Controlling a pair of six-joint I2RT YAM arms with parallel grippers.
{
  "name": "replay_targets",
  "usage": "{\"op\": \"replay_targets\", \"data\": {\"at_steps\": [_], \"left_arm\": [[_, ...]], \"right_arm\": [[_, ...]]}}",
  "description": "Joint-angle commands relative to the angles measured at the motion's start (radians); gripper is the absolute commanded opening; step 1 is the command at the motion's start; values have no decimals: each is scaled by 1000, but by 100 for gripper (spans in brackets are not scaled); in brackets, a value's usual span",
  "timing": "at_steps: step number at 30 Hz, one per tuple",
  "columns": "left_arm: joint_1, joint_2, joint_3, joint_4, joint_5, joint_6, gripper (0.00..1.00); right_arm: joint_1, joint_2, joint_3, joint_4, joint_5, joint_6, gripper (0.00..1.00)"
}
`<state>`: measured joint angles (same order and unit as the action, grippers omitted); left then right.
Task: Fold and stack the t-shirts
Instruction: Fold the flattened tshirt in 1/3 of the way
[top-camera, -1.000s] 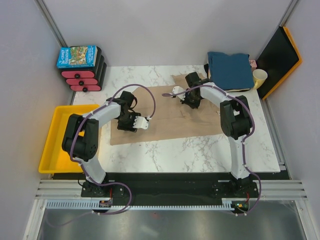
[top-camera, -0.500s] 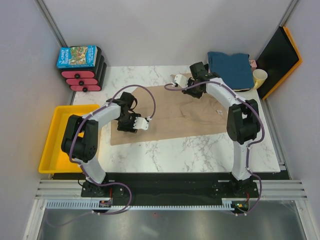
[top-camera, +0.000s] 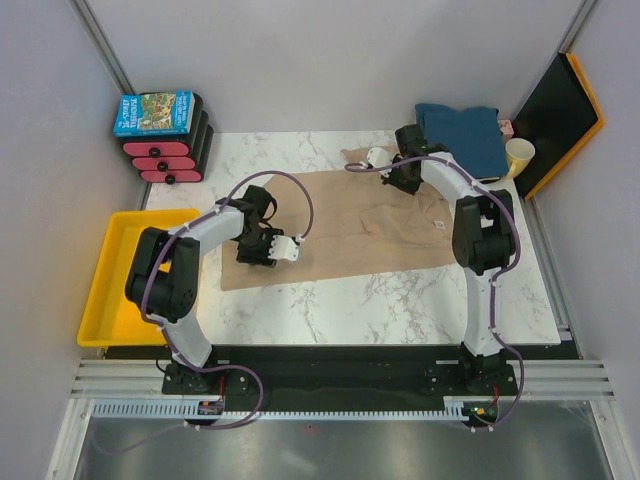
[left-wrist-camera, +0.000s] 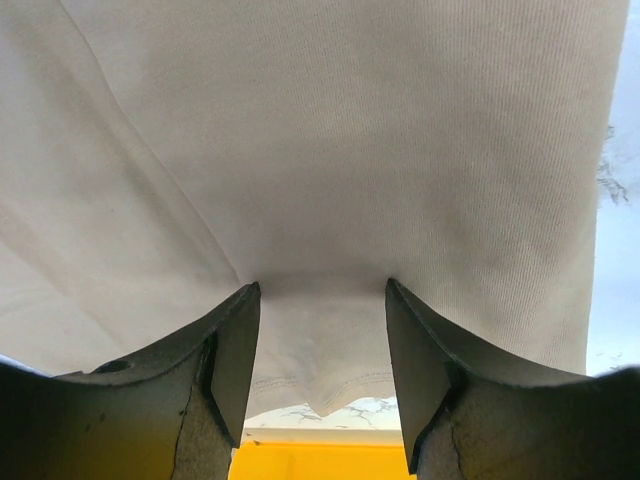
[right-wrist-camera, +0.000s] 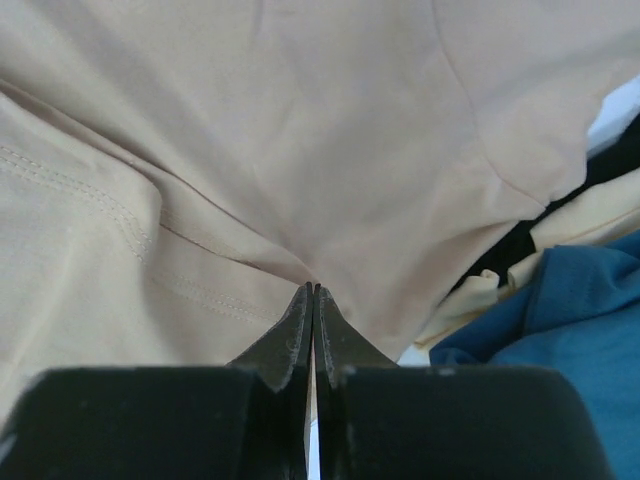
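The tan t-shirt (top-camera: 340, 225) lies spread over the marble table, its small white label (top-camera: 438, 224) near the right side. My left gripper (top-camera: 265, 247) rests on the shirt's left part. In the left wrist view the gripper (left-wrist-camera: 320, 290) is open, with the tan cloth (left-wrist-camera: 330, 130) and its hem lying between the fingers. My right gripper (top-camera: 398, 170) is at the shirt's far right corner. In the right wrist view the gripper (right-wrist-camera: 314, 288) is shut on a fold of the tan cloth (right-wrist-camera: 250, 120). A folded teal t-shirt (top-camera: 460, 140) tops a stack at the back right, with cream cloth (right-wrist-camera: 585, 215) under it.
A yellow tray (top-camera: 105, 290) sits off the table's left edge. A blue picture box (top-camera: 153, 112) on a black and red rack stands at the back left. A pale yellow cup (top-camera: 518, 155) and a leaning black and orange tray (top-camera: 560, 115) are at the back right.
My right gripper has moved back and to the right with the tan cloth, drawing the folded part out so the shirt lies flatter and wider. The left arm has hardly moved.
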<state>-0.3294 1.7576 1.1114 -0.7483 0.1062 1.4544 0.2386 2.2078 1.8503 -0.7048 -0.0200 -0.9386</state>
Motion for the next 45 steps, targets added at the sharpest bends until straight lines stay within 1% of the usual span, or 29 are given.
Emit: {"op": "replay_targets", "data": {"at_steps": [1,5,6,9,12,13,17,22,29,31,34,37,42,45], "left_arm": [[-3,5,21,15,4,-25,60],[-5,13,25,15,3,-26,60],[-5,14,30,15,3,-28,60],[-5,19,34,15,7,-29,60],[-5,32,38,15,7,-35,60],[-7,34,38,15,9,-37,60],[-7,57,50,15,12,-42,59],[-8,86,77,15,16,-43,59],[-10,115,99,15,7,-42,58],[-11,126,97,23,1,-52,56],[-11,152,65,62,-36,-71,53],[-11,169,19,90,-85,-52,52],[-11,148,-38,69,-99,12,53],[-11,149,-39,0,-91,23,53]], "right_arm": [[4,-3,32,1,6,-17,3],[2,-2,17,1,14,-31,3],[1,-2,18,4,35,-32,2],[-5,-14,23,-2,28,-28,2],[-5,-34,24,-56,23,-49,2],[-5,-46,23,-70,-7,-60,2],[-4,-68,12,-133,-43,-83,2],[-5,-53,12,-173,-52,-91,2],[-16,24,24,-165,-28,-85,0],[-19,52,42,-156,-28,-78,0],[-21,79,62,-144,-24,-80,0],[-21,99,82,-136,-18,-81,0],[-24,110,84,-76,11,-81,0],[-25,119,86,-50,14,-77,0]]}}
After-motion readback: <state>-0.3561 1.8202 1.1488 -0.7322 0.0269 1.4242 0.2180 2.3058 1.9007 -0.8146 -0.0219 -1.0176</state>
